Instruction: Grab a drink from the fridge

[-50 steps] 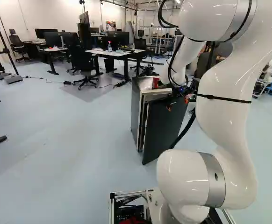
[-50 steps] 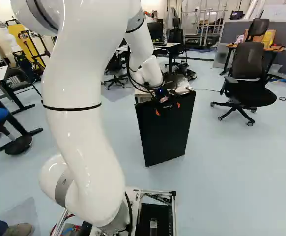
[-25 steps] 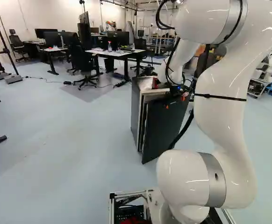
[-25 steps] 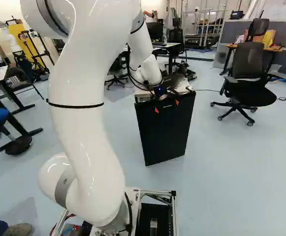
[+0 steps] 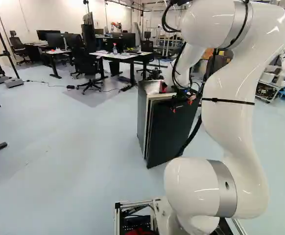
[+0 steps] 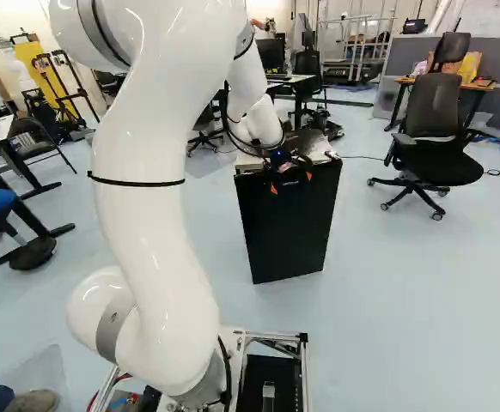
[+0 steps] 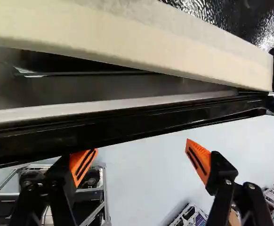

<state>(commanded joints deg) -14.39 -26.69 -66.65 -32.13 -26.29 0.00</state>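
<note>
In the right base view, the fridge (image 6: 319,148) stands at one o'clock from the arm's lowest joint (image 6: 190,382), its door (image 6: 289,232) ajar. The gripper (image 6: 291,182), fingers (image 7: 199,160) spread wide, has the door's edge at twelve o'clock.

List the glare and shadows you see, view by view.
Left base view: glints on the white arm, a soft grey shadow on the floor by the desks; right base view: bright streaks along the arm; wrist view: speckled glare on the fridge top, dark gap behind the door.
</note>
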